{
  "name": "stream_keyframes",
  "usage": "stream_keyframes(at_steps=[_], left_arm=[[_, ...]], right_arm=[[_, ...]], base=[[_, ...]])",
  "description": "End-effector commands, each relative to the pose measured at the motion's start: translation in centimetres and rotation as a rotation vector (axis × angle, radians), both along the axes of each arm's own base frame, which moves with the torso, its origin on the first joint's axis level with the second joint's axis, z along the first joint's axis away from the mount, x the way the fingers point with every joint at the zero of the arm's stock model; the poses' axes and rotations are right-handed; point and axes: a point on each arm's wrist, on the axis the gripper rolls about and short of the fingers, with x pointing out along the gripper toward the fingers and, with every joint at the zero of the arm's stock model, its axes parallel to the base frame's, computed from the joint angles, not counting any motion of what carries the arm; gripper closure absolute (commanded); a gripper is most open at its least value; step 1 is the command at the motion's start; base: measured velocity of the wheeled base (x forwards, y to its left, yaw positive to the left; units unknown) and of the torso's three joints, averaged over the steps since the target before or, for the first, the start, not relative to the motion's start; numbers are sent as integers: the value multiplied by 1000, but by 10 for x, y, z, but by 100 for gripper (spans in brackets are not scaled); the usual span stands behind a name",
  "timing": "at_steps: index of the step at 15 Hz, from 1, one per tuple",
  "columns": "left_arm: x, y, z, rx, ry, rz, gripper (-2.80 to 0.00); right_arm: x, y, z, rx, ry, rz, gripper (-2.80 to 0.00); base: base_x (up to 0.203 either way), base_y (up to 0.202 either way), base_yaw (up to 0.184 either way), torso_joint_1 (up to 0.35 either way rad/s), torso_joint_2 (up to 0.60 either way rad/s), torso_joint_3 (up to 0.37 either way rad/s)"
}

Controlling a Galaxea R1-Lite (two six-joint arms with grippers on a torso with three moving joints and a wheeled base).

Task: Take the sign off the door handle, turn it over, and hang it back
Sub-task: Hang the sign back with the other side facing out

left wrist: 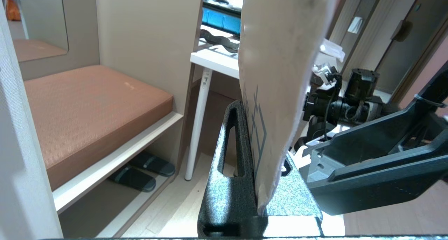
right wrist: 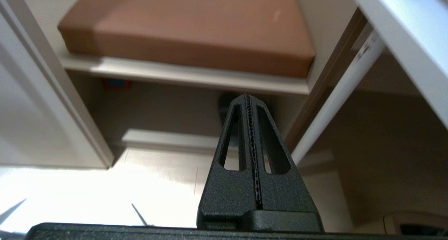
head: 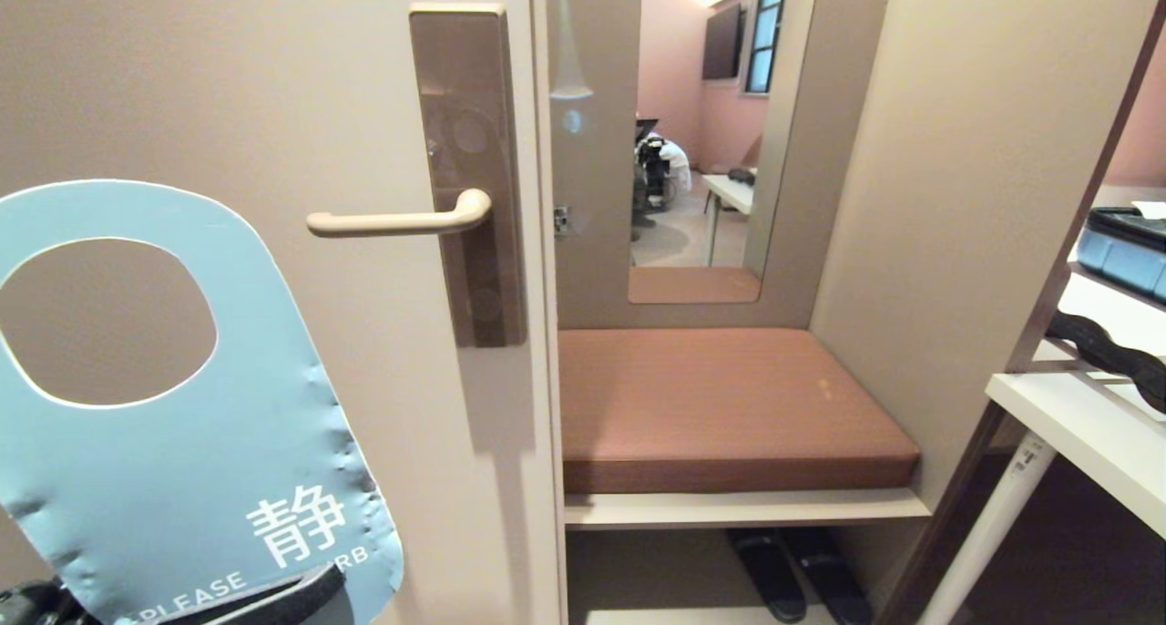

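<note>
The sign stands off the door at the lower left of the head view, its light blue face with "PLEASE" and a round hole turned toward me. My left gripper is shut on its lower end. In the left wrist view the sign shows its beige side, pinched by the left gripper. The cream door handle sticks out bare from its brown plate, up and to the right of the sign. Down low, my right gripper is shut on nothing and points at the space beneath the bench.
The beige door fills the left. Right of it is a brown cushioned bench with dark slippers underneath and a mirror above. A white table with a slanted leg stands at the far right.
</note>
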Motion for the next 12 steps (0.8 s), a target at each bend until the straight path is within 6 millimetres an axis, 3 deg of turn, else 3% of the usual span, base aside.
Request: stream_keyframes(at_steps=[1, 6, 12], left_arm=[[-2, 2, -1, -4, -4, -2, 0], [-7, 6, -1, -16, -24, 8, 0], [-7, 15, -3, -24, -36, 112, 0]], right_arm=[[-6, 0, 0, 0, -77, 10, 0], [-19, 0, -3, -1, -250, 19, 0], [-19, 0, -3, 11, -254, 15, 0]], base=[[0, 0, 0, 0, 0, 0], [0, 0, 0, 0, 0, 0], [0, 0, 0, 0, 0, 0]])
